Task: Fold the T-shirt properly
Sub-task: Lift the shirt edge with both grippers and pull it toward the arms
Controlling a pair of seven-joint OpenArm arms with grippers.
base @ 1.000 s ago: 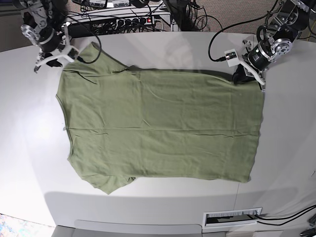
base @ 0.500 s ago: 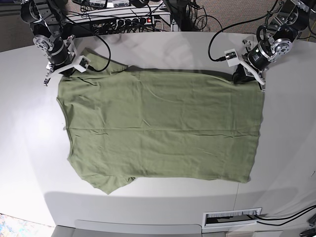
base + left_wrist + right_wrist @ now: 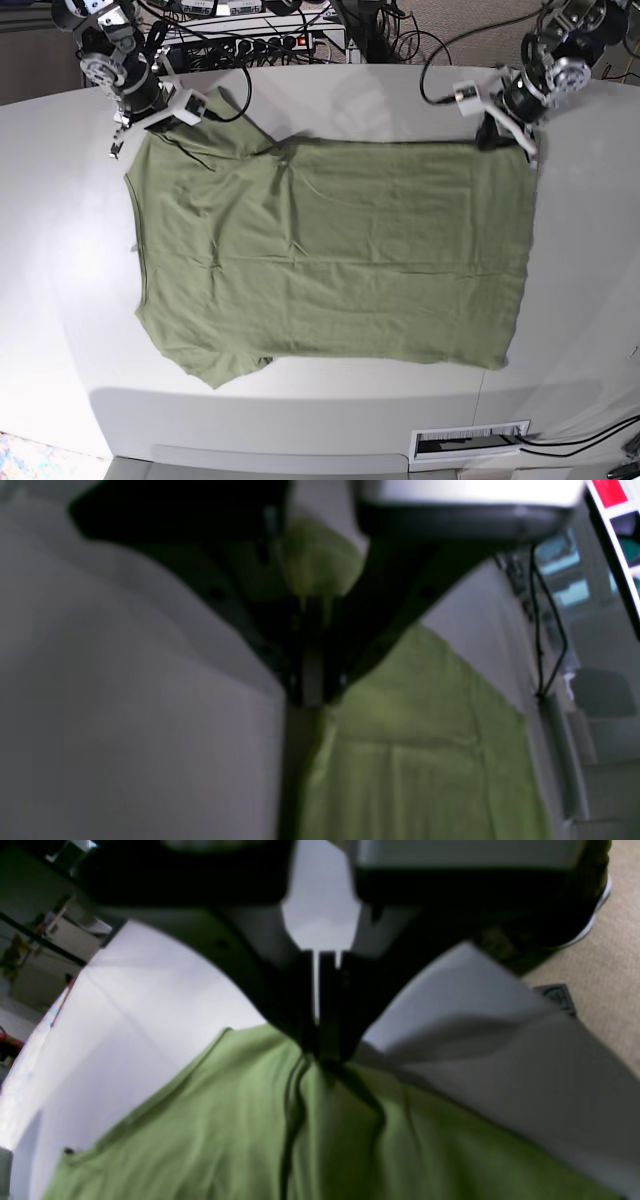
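The sage-green T-shirt (image 3: 330, 250) lies spread flat on the pale table (image 3: 60, 260), neckline and sleeves to the left, hem to the right. My right gripper (image 3: 150, 126) is at the far left corner, shut on the shirt's shoulder fabric (image 3: 310, 1120), which puckers into folds under the closed fingertips (image 3: 320, 1050). My left gripper (image 3: 502, 134) is at the far right corner, shut on the hem corner. A bunch of green cloth (image 3: 320, 565) shows between its fingers, and the shirt (image 3: 425, 760) stretches away below the gripper (image 3: 307, 695).
Cables and power strips (image 3: 250, 40) crowd the floor behind the table's far edge. A white slotted label plate (image 3: 470, 441) sits at the front right edge. Bare tabletop surrounds the shirt on all sides.
My right gripper moved over to the shoulder and shut on it. Both grippers have shifted toward the far edge, drawing the shirt's far side with them.
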